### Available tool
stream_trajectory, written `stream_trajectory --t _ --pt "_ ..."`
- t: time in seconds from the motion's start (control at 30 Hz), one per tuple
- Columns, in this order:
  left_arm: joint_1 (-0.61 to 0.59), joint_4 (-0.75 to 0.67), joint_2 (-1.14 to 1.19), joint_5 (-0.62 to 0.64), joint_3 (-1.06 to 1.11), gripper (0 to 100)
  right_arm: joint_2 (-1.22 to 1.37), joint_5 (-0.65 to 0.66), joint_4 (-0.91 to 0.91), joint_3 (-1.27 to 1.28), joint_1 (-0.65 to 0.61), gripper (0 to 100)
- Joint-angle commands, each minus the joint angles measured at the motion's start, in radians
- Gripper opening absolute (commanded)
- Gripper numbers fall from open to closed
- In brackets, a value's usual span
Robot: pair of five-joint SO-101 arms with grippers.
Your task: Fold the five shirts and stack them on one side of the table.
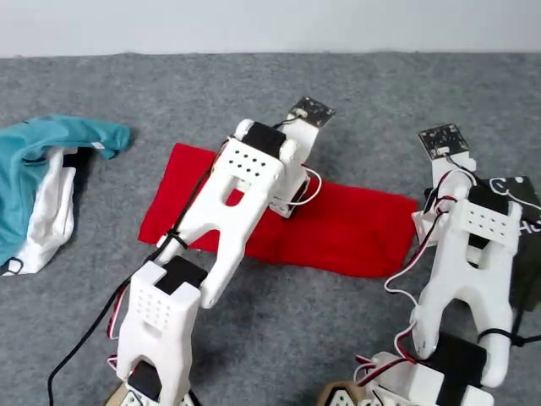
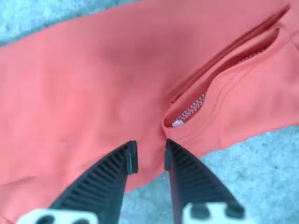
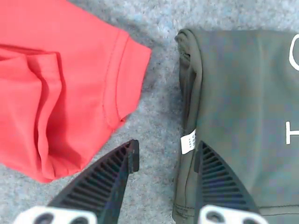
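- The red shirt lay as a long strip across mid-table, with bare grey table near and far of it.
- The left gripper hung at its near edge, jaws narrowly parted.
- The right gripper was spread over the gap between the red shirt and a dark green shirt on the right.
- A teal and white heap lay at the left edge.

Pointing down, the left gripper has its jaws barely apart — the right gripper has them wider.

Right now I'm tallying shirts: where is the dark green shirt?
The dark green shirt lies on the table's right side, beside the red shirt, its edge under the right tool.
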Motion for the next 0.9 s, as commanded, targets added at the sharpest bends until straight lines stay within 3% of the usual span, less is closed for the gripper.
stream_trajectory --t 0.0,0.17,0.47,0.73,0.87 --pt "0.046 0.000 -0.006 0.005 -0.036 11 -0.044 -0.009 0.004 -0.006 0.004 20.2" --pt "0.095 -0.091 0.101 0.005 -0.038 11 -0.042 -0.009 0.004 -0.005 0.004 20.2" --pt "0.043 -0.127 0.239 0.006 -0.050 11 -0.044 -0.005 -0.005 0.043 0.004 20.2" --pt "0.035 0.094 0.110 0.020 -0.331 11 -0.044 -0.006 -0.004 0.043 0.005 20.2" --pt "-0.029 0.107 0.044 0.015 -0.361 12 -0.044 -0.008 0.002 0.043 0.007 20.2"
